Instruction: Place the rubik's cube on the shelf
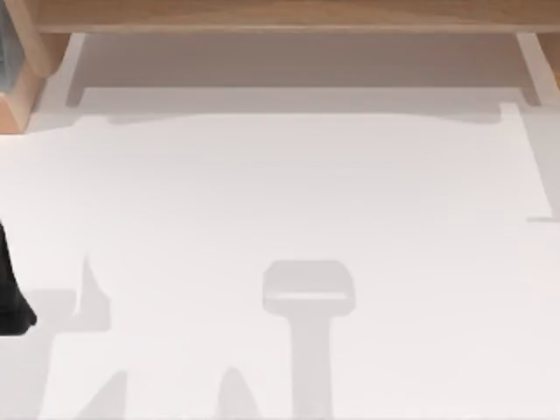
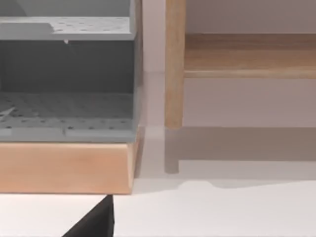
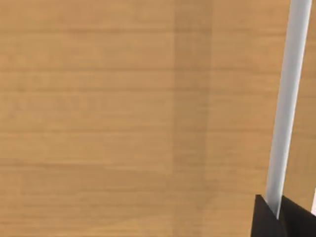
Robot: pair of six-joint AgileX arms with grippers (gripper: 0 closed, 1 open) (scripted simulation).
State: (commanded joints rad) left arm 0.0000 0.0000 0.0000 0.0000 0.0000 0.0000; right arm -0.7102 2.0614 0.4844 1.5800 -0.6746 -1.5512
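Dark against the wood, the right gripper (image 3: 279,217) hangs close over the shelf (image 3: 98,98), just beside a white upright support (image 3: 289,98); whether it is wide, narrow or holding anything I cannot tell. Where the rubik's cube lies I cannot tell either, so it may be in that grip or already set down on the board

From above, the shelf (image 1: 280,13) runs along the far edge of the white tabletop (image 1: 280,192), with a wooden support (image 1: 534,70) at its right end. A grey shadow falls on the middle of the table, near side

Risks, as I judge them: the gripper works tight to the upright, so a sideways move could knock it or jam the cube against it. Letting go too high would let the cube bounce and tumble towards the board's near edge and down to the table. Pulling back before a clean release could drag the cube along

At the far left stands a grey perforated rack (image 2: 69,106) on a wooden base (image 2: 64,168), beside a wooden upright (image 2: 174,64) of the shelf. Its two levels hold nothing I can make out

The left gripper (image 2: 94,222) is parked at the table's left, facing that rack; its state I cannot tell
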